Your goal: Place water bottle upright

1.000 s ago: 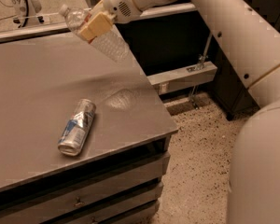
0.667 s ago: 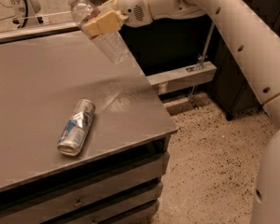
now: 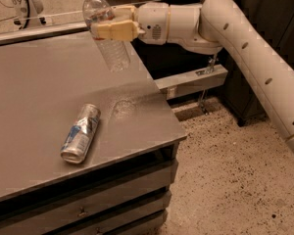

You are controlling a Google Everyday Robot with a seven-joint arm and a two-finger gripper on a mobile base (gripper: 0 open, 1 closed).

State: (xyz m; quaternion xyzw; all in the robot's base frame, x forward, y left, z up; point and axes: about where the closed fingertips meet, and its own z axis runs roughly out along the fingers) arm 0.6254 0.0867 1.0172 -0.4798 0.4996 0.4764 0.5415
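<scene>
The water bottle point(image 3: 107, 33) is a clear ribbed plastic bottle with a white cap at the top. It hangs in the air above the back right part of the grey table point(image 3: 34, 87), nearly upright with its top leaning slightly left. My gripper point(image 3: 112, 28) comes in from the right on a white arm point(image 3: 225, 28) and is shut on the bottle's upper body, its tan fingers point(image 3: 115, 31) around it. The bottle's base is well above the table top.
A silver-blue drink can point(image 3: 81, 132) lies on its side near the table's front edge. The table's right edge drops to a speckled floor point(image 3: 235, 180). Drawers point(image 3: 83, 209) are under the table top. A metal bar point(image 3: 191, 82) runs behind the table's right side.
The bottle has turned from steeply tilted, cap pointing left, to nearly upright in my gripper. The arm has swung lower and more level. The can has not moved.
</scene>
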